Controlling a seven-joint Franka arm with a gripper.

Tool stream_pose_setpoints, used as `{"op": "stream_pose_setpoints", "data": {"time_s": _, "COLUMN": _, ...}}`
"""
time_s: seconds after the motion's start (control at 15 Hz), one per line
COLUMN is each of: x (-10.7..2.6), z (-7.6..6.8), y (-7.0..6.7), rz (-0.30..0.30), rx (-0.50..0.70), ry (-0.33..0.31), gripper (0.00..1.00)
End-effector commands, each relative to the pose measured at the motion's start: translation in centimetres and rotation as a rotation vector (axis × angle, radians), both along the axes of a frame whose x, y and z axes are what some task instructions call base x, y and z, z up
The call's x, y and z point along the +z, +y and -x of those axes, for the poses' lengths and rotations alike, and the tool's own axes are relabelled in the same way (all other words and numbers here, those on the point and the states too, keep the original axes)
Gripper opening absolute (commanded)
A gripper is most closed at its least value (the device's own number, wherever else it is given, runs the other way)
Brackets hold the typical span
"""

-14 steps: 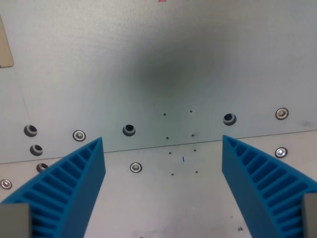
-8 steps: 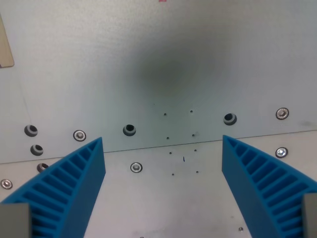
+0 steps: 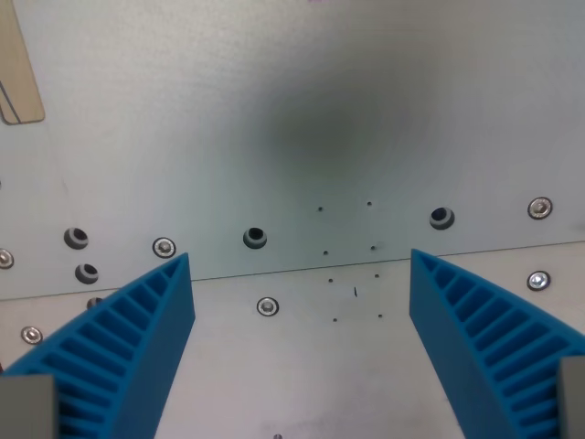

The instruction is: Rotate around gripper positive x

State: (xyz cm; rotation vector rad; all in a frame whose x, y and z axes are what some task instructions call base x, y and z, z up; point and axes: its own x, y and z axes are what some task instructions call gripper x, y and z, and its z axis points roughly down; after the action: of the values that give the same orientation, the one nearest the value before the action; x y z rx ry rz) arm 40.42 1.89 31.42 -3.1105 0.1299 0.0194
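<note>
Hovering: gripper (image 3: pixel 300 274) wide apart, empty, above metal plate (image 3: pixel 302 110).

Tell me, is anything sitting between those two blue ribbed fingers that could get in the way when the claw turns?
Nothing visible does. The claw is open, and between its blue ribbed fingers lies only the flat grey metal plate with its screws and holes.

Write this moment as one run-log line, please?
gripper: open, empty | below: metal plate with bolt holes | seam between fingers
</note>
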Motion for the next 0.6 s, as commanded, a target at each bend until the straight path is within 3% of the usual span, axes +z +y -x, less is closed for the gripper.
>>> {"op": "stream_pose_setpoints", "data": {"time_s": 0.07, "x": 0.23, "z": 0.02, "y": -0.4, "rz": -0.143, "rx": 0.007, "ry": -0.02, "gripper": 1.0}}
{"op": "stream_pose_setpoints", "data": {"time_s": 0.6, "x": 0.23, "z": 0.02, "y": -0.4, "rz": -0.236, "rx": 0.006, "ry": -0.027, "gripper": 1.0}}
